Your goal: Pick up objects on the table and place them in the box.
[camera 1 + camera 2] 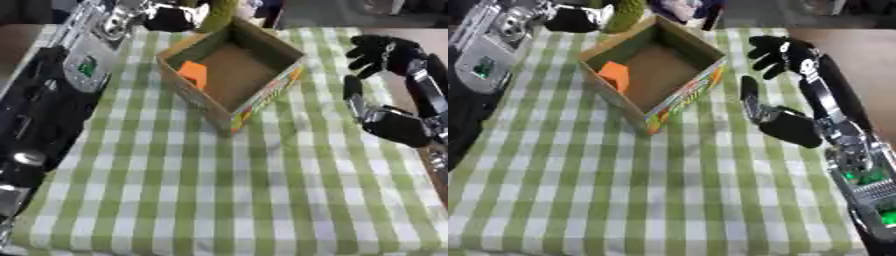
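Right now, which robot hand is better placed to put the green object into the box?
Left. The left robot hand is right beside the green object, just beyond the far corner of the box. The right robot hand is open out to the box's right, away from it.

The square-patterned tablecloth (219, 190) under my arms was checked green and white. The open cardboard box (229, 74) was plain brown inside, with bright multicoloured print along its outer front edge. An orange flat-sided object (194, 73) showed inside it. My right hand (785, 125) was black, my forearm silver and black.
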### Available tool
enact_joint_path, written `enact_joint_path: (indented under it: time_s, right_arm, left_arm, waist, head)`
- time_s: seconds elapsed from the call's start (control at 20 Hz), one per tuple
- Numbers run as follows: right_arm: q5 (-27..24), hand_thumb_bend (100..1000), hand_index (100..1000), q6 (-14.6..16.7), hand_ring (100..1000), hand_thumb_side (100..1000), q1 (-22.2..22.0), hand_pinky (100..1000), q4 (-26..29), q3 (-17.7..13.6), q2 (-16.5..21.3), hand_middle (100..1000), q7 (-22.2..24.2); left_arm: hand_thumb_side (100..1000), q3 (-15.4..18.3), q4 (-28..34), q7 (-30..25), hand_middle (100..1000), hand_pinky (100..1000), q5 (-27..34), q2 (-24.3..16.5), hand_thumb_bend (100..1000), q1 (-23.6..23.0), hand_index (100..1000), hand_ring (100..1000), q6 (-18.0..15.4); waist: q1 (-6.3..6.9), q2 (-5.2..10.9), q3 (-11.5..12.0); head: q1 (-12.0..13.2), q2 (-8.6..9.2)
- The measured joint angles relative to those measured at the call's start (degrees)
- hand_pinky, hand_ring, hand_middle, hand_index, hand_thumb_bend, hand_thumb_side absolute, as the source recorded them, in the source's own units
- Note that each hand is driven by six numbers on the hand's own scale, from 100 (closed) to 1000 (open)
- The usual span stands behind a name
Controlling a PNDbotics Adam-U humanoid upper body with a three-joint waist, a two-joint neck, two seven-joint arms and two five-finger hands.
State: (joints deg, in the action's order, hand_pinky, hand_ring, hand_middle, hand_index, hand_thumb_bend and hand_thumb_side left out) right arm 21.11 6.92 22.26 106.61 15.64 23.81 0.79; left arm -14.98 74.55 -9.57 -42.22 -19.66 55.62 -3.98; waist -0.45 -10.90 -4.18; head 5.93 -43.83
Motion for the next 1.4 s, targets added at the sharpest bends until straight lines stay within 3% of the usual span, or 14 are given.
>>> enact_joint_path:
  time_s: [0.2, 0.35, 0.4, 0.45, 0.55, 0.7, 0.8, 1.0, 1.4]
  right_arm:
    - [-0.1, 100, 859, 0.1, 665, 380, 0.4, 583, 0.0, 0.3, -0.4, 688, 0.3]
    - [-0.3, 100, 859, 0.2, 665, 380, 0.4, 583, 0.0, 0.4, -0.4, 687, 0.5]
    - [-0.3, 100, 859, 0.2, 665, 380, 0.4, 583, 0.0, 0.4, -0.4, 687, 0.5]
    - [-0.3, 100, 859, 0.2, 665, 380, 0.4, 583, 0.0, 0.4, -0.4, 687, 0.6]
    - [-0.4, 100, 859, 0.2, 665, 380, 0.4, 583, 0.0, 0.5, -0.4, 687, 0.6]
    - [-0.4, 100, 859, 0.1, 665, 380, 0.4, 583, 0.0, 0.6, -0.5, 687, 0.6]
    - [-0.4, 100, 859, 0.1, 665, 380, 0.4, 583, 0.0, 0.6, -0.5, 687, 0.6]
    - [-0.4, 100, 848, 0.1, 665, 380, 0.4, 584, 0.0, 0.6, -0.5, 687, 0.6]
    - [-0.4, 100, 854, 0.1, 665, 381, 0.3, 583, 0.0, 0.6, -0.5, 686, 0.7]
  left_arm:
    - [287, 0.7, -7.3, 1.0, 545, 648, -4.4, 4.2, 227, 1.6, 661, 577, -1.1]
    - [325, 1.4, -14.9, 3.6, 595, 658, -8.7, 6.5, 280, 2.1, 702, 610, -4.0]
    - [400, 1.7, -17.1, 4.5, 690, 681, -10.1, 7.0, 376, 2.1, 779, 676, -5.1]
    - [442, 1.9, -19.0, 5.1, 731, 696, -11.3, 7.5, 432, 2.1, 812, 704, -6.1]
    - [474, 2.1, -21.8, 5.9, 776, 718, -13.3, 8.2, 475, 2.1, 852, 738, -7.9]
    - [617, 2.1, -23.6, 6.2, 840, 760, -15.1, 8.7, 672, 1.7, 906, 786, -9.8]
    - [673, 2.0, -23.4, 6.1, 859, 778, -15.6, 8.7, 757, 1.3, 924, 804, -10.7]
    - [712, 1.5, -20.6, 5.9, 881, 794, -14.6, 8.5, 801, 0.1, 937, 820, -11.3]
    - [707, 0.4, -7.4, 4.2, 843, 779, -4.9, 4.5, 782, -4.1, 915, 797, -9.2]
  waist:
    - [0.02, 0.02, -0.9]
    - [0.0, 0.04, -1.2]
    - [-0.02, 0.04, -1.2]
    - [-0.04, 0.06, -1.2]
    - [-0.05, 0.11, -1.2]
    - [-0.16, 0.12, -1.0]
    - [-0.37, 0.12, -0.7]
    - [-0.4, 0.12, -0.4]
    - [-0.36, 0.12, 0.2]
  head:
    - [0.7, 0.0]
    - [0.9, 0.0]
    - [1.0, 0.0]
    - [1.0, 0.0]
    - [1.1, 0.0]
    - [1.0, 0.0]
    - [1.0, 0.0]
    - [1.0, 0.0]
    - [0.2, 0.0]
